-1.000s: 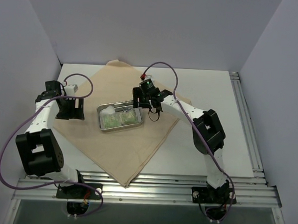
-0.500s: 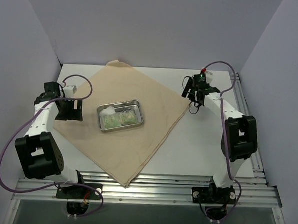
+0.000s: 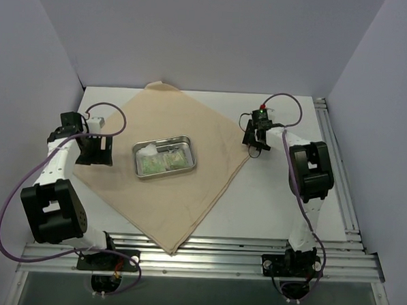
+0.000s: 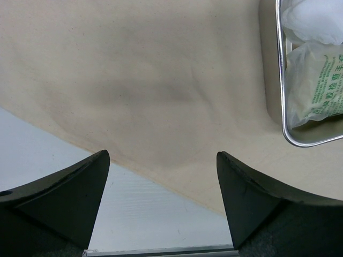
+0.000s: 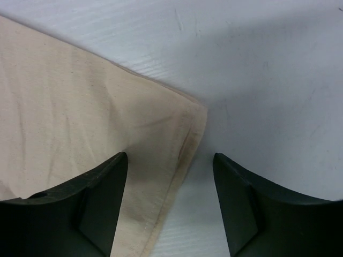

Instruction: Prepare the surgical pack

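The surgical pack is a tan cloth (image 3: 180, 199) spread flat like a diamond, with a shiny steel tray (image 3: 135, 161) on its middle. In the tray lie white gauze (image 3: 147, 150) and green packets (image 3: 165, 163). My left gripper (image 3: 96, 150) is open at the cloth's left edge. In the left wrist view its jaws (image 4: 162, 155) span the cloth's hem (image 4: 177, 184), with the tray (image 4: 280, 80), gauze (image 4: 313, 19) and a packet (image 4: 316, 80) ahead. My right gripper (image 3: 253, 136) is open low over the cloth's right corner. Its jaws (image 5: 170, 156) straddle that corner (image 5: 187, 128), holding nothing.
White table (image 3: 283, 191) lies bare to the right of the cloth. Aluminium rails run along the near edge (image 3: 205, 252) and the right side (image 3: 336, 166). Grey walls close in the left, back and right. Purple cables loop off both arms.
My right arm has swung from beside the tray out to the cloth's right corner and come down over it. The left arm, cloth and tray have not moved.
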Motion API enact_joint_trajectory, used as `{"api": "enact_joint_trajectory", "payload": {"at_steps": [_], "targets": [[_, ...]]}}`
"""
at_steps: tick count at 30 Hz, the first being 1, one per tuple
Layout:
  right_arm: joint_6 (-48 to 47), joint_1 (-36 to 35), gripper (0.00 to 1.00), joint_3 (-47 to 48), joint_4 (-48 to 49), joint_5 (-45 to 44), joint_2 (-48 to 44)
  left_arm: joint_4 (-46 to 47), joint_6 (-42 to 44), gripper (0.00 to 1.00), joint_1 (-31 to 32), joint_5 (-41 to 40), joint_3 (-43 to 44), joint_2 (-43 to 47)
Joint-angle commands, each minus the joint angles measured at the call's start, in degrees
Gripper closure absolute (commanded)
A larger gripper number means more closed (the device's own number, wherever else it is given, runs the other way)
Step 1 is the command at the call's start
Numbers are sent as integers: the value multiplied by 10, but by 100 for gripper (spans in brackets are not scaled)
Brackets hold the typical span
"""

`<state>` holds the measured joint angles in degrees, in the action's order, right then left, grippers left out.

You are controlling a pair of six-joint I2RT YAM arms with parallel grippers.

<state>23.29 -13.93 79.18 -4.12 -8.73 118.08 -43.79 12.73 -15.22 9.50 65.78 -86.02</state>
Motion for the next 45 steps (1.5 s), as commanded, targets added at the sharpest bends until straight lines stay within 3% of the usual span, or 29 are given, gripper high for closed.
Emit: {"api": "enact_joint_trajectory", "payload": {"at_steps": [1,5,11,25,29,30,31,32,35,38,42,45], "targets": [[4,0,43,11,8,31,23,10,-1,10,-6,-3,-6,11],[12,3,54,10,30,49,41,9,-2,10,-6,-8,-1,10],[59,35,100,-38,92,76,18,9,4,10,-9,-18,-3,16],[127,267,100,-258,207,102,-155,0,4,9,-9,3,26,-2],[109,280,100,-261,190,109,-164,-2,3,10,2,8,33,-12],[106,279,99,-260,185,112,-164,-2,3,10,3,7,34,-13],[101,278,91,-257,175,116,-164,-2,1,10,6,7,35,-17],[98,276,73,-255,167,115,-169,-2,0,10,8,6,37,-18],[84,266,49,-250,135,83,-200,-1,-2,10,19,2,45,-25],[72,248,40,-243,94,10,-252,-3,-4,10,26,-4,54,-32],[58,149,29,-209,27,-108,-307,-12,-13,10,41,-6,70,-38],[41,83,28,-197,-4,-110,-318,-20,-16,10,73,-7,75,-31]]}}
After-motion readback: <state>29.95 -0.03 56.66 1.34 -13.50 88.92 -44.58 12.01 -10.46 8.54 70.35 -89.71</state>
